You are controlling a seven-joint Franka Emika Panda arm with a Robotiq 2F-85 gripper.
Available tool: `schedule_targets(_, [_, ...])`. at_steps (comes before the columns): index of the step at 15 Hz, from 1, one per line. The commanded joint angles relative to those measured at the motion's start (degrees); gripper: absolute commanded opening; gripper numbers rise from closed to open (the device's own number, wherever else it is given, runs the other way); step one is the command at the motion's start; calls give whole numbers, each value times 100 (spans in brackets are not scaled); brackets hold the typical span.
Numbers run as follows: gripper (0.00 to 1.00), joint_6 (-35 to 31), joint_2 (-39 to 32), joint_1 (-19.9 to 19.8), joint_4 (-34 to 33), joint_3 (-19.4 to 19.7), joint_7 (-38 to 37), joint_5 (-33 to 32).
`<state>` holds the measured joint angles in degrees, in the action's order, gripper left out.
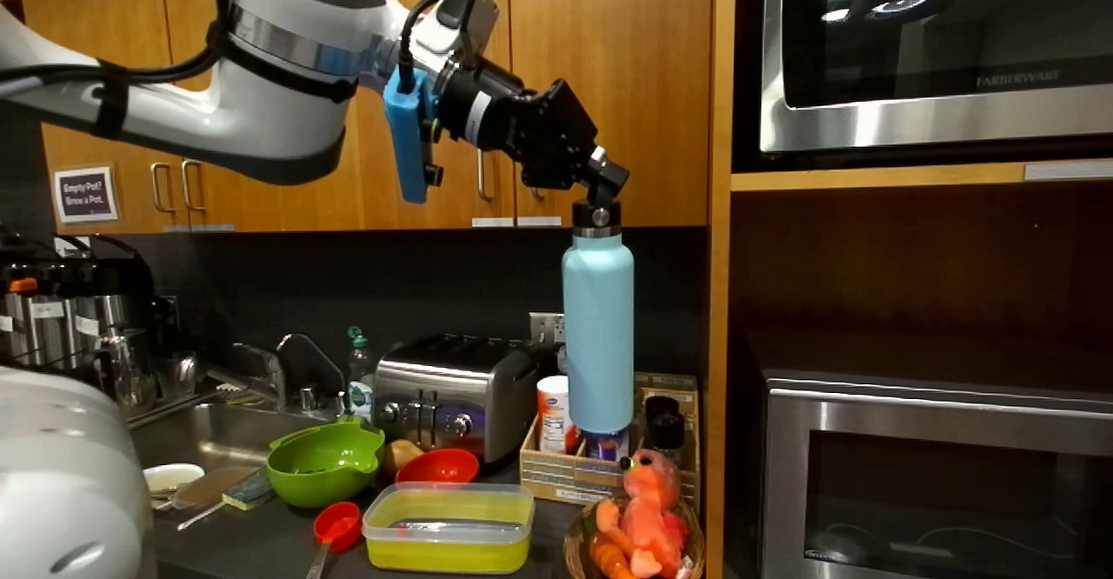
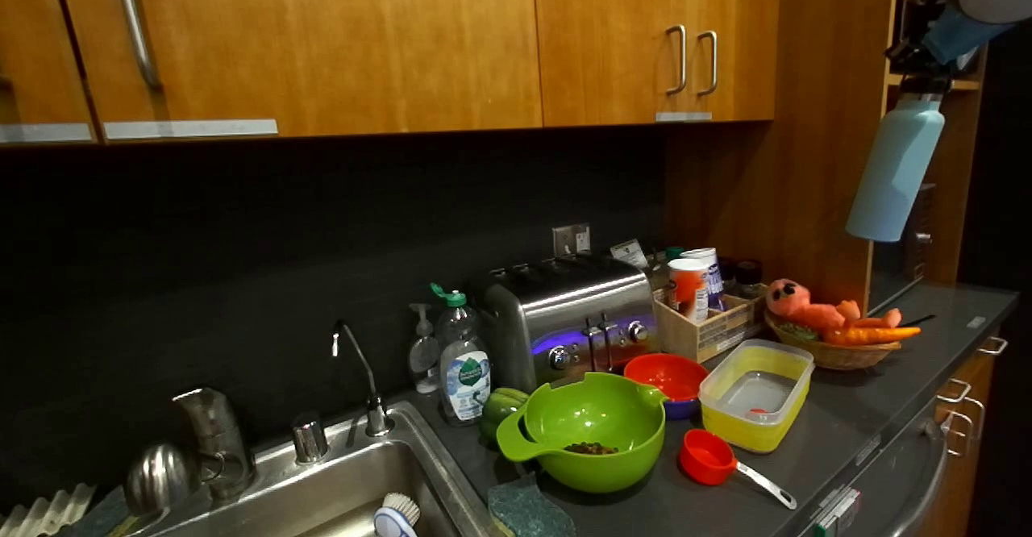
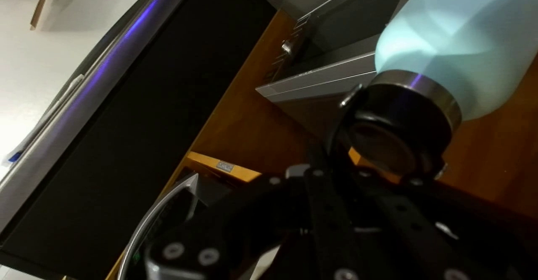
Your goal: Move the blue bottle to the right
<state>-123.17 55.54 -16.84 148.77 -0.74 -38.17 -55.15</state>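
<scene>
Nearly closed fingers (image 1: 611, 177), cap loop (image 3: 338, 122) pinched between, blue bottle (image 1: 600, 336) hanging

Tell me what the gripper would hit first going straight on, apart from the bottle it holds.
Probably the lower microwave, or else the wood panel near it: in the wrist view both lie ahead of the gripper. Depth is unclear, so which comes first is not certain.

"FARBERWARE" lettered on upper microwave (image 1: 922, 44) at two o'clock, "Empty Pot? Brew a Pot." printed on sign (image 1: 86, 194) at nine o'clock
</scene>
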Motion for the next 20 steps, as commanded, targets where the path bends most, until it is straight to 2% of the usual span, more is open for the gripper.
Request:
schedule_targets(1, [2, 401, 126, -44, -155, -100, 21, -324])
schedule_targets(8, [2, 1075, 35, 171, -471, -25, -9, -891])
schedule_targets(14, [2, 1258, 8, 571, -421, -116, -158, -1007])
schedule_targets(20, [2, 1282, 37, 785, -375, 65, -235, -1030])
